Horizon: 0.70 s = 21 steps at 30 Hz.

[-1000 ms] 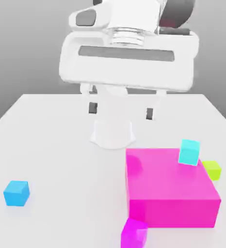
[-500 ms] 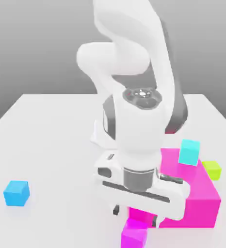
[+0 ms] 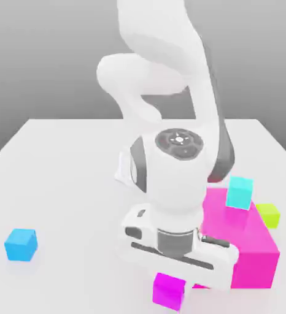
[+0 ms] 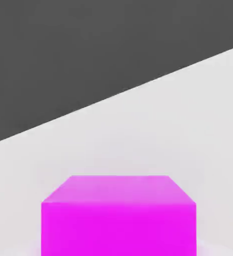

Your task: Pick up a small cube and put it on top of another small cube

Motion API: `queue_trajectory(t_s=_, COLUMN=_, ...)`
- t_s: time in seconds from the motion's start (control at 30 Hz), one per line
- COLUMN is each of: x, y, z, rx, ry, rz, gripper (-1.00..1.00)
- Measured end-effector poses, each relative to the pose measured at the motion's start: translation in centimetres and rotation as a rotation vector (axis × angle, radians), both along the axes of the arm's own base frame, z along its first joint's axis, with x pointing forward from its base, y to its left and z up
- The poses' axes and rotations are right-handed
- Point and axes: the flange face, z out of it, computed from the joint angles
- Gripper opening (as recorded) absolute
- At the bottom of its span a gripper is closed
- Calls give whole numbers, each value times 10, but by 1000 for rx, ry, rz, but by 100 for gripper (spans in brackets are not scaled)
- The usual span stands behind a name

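In the exterior view you see the white arm [image 3: 170, 153] bent low over the white counter [image 3: 59, 184], its hand body close above the small magenta cube [image 3: 169, 291]. That cube sits at the near edge of the counter, just in front of the large magenta block [image 3: 256, 245] and partly under the hand. The claw itself is hidden behind the hand body here, so you cannot tell whether it is spread or pressed together. A cyan cube [image 3: 239, 192] rests on top of the large block at its far side, and a lime cube [image 3: 269, 214] lies on the counter just beside the block on the exterior view's right. A blue cube [image 3: 20, 245] sits well apart on the exterior view's left.

In the hand view you look at the small magenta cube [image 4: 118, 215] from close up, with the pale counter [image 4: 178, 125] stretching behind it.
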Motion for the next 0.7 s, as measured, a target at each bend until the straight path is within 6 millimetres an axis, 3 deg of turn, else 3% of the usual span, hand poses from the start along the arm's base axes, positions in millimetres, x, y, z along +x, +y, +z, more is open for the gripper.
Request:
queue_trajectory(t_s=0.1, x=5, y=25, z=26, rx=8, ry=-47, rz=135, gripper=-100)
queue_trajectory(t_s=0.23, x=-31, y=98, z=39, rx=18, ry=-45, rz=415, gripper=-100)
queue_trajectory(t_s=0.4, x=-110, y=193, z=47, rx=22, ry=-27, rz=815, gripper=-100)
queue_trajectory(t_s=0.47, x=-145, y=220, z=48, rx=21, ry=-19, rz=968, gripper=-100)
queue_trajectory(t_s=0.63, x=-235, y=260, z=47, rx=7, ry=9, rz=1317, gripper=-100)
queue_trajectory(t_s=0.7, x=-250, y=262, z=40, rx=-7, ry=6, rz=1352, gripper=-100)
